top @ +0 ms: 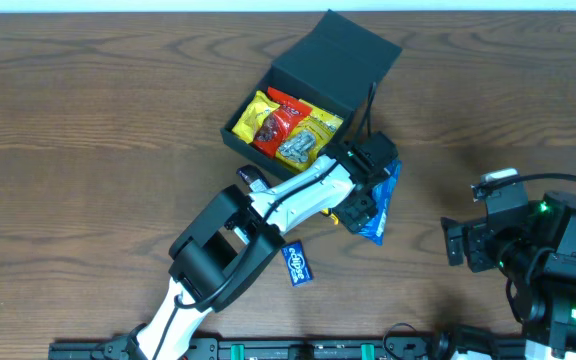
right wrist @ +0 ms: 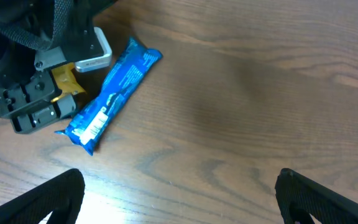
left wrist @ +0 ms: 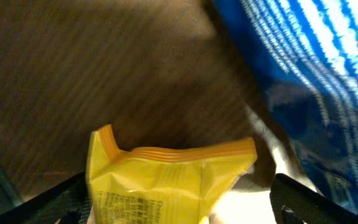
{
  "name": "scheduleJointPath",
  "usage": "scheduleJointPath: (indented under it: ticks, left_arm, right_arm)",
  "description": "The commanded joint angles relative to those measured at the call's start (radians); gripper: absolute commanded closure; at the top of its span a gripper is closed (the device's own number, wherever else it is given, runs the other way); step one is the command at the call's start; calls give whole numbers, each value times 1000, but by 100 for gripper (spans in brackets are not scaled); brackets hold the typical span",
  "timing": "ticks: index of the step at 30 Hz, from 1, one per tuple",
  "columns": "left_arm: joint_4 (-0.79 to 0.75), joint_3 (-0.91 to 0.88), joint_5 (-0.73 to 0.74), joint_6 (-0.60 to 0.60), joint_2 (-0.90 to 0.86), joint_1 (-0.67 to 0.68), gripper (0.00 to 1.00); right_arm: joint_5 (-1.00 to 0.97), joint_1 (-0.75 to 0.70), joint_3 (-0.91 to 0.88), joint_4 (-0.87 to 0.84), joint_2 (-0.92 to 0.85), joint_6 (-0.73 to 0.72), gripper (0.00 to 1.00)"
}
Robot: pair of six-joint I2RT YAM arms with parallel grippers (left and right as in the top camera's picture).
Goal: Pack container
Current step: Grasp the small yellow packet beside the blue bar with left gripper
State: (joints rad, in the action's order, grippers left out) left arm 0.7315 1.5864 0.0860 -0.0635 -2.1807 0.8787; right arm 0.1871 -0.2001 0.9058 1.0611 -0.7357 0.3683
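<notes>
The dark teal-green, nearly black square cardboard container point(top: 336, 58) sits at about twelve o'clock on the brown wood-grain table point(top: 88, 120), with its hinged lid standing open. It already holds three snacks: a yellow crinkled packet point(top: 253, 112), a red packet point(top: 278, 122) and a silvery packet with yellow edging point(top: 303, 142). The packing therefore looks roughly half done. At about five o'clock from the container, the left gripper point(left wrist: 179, 183) is low over a yellow sealed foil packet point(left wrist: 160, 168), its jaws spread to either side and not visibly pinching. Just beside that lies a long blue-and-white striped wrapper point(right wrist: 110, 99), and a small dark blue sachet point(top: 298, 264) lies at six o'clock; all three are outside the container. The right gripper point(right wrist: 179, 183) hangs at four o'clock, its jaws wide apart and holding nothing.
</notes>
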Motion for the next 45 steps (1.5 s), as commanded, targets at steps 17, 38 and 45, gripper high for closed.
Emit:
scheduleJointPath:
  ticks: [17,38,45]
  left_arm:
    - [31,-14,-89,23,-7,-15,52]
    - [30,-13,-86,27,-7,-14,69]
    - [43,8,-70,27,-7,-14,72]
  right_arm:
    - [12,-9,-5,2,1,-16,1]
    - [12,-9,-5,2,1,-16,1]
    - [12,-9,-5,2,1,-16,1]
